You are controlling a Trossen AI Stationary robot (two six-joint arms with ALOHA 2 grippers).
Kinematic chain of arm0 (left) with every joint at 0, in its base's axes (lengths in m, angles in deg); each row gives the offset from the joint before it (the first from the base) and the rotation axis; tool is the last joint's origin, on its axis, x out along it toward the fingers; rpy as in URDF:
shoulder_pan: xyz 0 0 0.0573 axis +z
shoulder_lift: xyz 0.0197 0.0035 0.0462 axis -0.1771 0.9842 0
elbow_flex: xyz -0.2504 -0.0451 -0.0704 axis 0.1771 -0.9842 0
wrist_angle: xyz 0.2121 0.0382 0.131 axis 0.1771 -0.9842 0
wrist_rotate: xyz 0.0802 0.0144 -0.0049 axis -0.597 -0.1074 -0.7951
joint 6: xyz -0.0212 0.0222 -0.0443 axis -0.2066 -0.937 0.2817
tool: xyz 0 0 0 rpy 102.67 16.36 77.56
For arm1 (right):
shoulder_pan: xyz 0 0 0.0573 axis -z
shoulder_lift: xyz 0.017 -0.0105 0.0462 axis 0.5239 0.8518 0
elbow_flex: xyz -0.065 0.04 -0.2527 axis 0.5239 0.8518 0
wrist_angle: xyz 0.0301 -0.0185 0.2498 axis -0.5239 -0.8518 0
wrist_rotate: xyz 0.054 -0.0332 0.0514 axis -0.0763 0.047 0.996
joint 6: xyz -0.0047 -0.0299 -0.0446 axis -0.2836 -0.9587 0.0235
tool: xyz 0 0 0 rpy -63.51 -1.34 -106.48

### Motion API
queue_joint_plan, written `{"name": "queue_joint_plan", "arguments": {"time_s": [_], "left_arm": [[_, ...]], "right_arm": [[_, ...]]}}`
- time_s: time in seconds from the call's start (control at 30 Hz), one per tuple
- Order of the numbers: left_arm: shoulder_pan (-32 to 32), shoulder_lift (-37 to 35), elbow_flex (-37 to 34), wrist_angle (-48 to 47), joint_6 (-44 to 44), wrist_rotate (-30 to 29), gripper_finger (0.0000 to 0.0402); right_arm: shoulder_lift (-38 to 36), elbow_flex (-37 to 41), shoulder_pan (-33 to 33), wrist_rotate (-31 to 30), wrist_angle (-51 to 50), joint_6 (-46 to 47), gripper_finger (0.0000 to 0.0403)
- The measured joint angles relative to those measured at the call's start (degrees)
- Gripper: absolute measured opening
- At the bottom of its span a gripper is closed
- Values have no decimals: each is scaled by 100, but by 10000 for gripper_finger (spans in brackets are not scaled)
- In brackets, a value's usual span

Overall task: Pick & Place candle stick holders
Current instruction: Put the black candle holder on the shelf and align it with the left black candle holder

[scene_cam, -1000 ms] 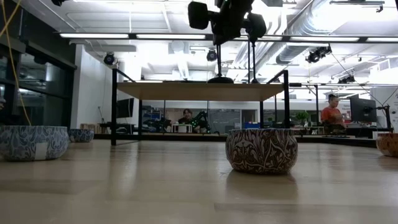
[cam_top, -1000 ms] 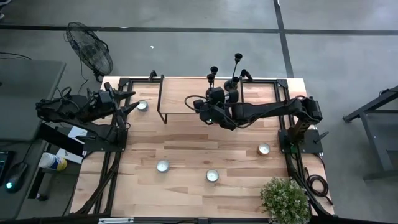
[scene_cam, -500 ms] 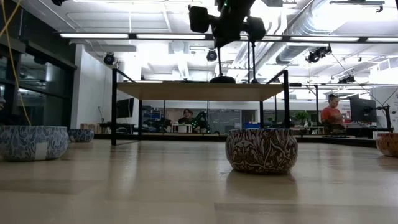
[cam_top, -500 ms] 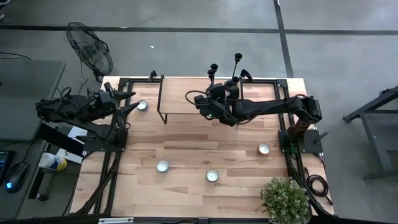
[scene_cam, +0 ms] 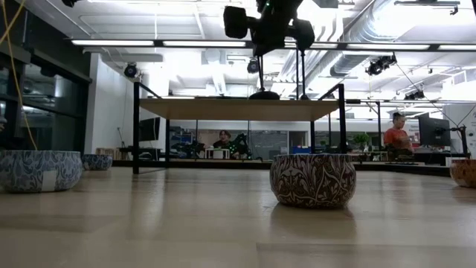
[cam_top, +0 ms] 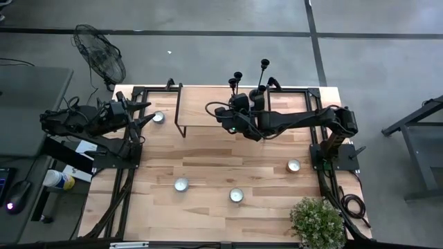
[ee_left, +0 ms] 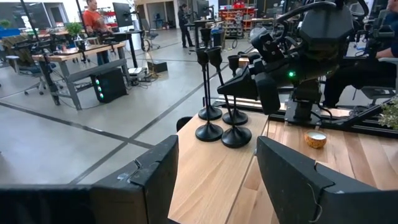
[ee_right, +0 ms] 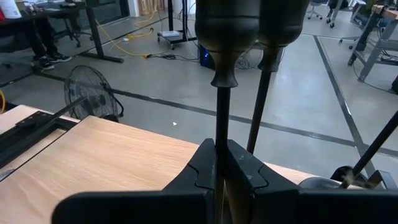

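Observation:
Several black candle stick holders (ee_left: pixel 222 118) stand by their round bases on a raised wooden shelf (cam_top: pixel 201 107) at the table's far middle. My right gripper (ee_right: pixel 219 158) reaches in from the table's right and is shut on the stem of one holder (ee_left: pixel 236 134). It also shows high in the low view (scene_cam: pixel 262 46). A second holder's cup and stem (ee_right: pixel 261 106) stand just behind the held one. At the table's left, my left gripper (ee_left: pixel 217 180) is open and level, away from the holders. My right gripper pinches the holder's thin stem (ee_right: pixel 219 127) between its two fingers, in the stem's upper part below the cup (ee_right: pixel 227 31). The fingers come at it nearly level and lie across the stem. The holder leans a little, with its base (ee_left: pixel 236 135) on the shelf.
Small patterned bowls with tealights sit on the tabletop: one at the left (cam_top: pixel 158 117), two near the front (cam_top: pixel 181 184) (cam_top: pixel 236 195), one at the right (cam_top: pixel 293 165). A potted plant (cam_top: pixel 317 221) stands at the near right corner. People show in the room behind.
My right gripper has edged a little toward the table's far edge, staying shut on the holder's stem. The holder's base stays on the shelf.

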Motion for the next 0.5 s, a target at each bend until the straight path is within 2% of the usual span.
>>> {"name": "queue_joint_plan", "arguments": {"time_s": [0.23,0.5], "left_arm": [[0,0,0,0,0,1,211],[0,0,0,0,0,0,211]], "right_arm": [[0,-2,0,125,-122,26,2],[-7,-13,-1,204,-261,58,23]]}}
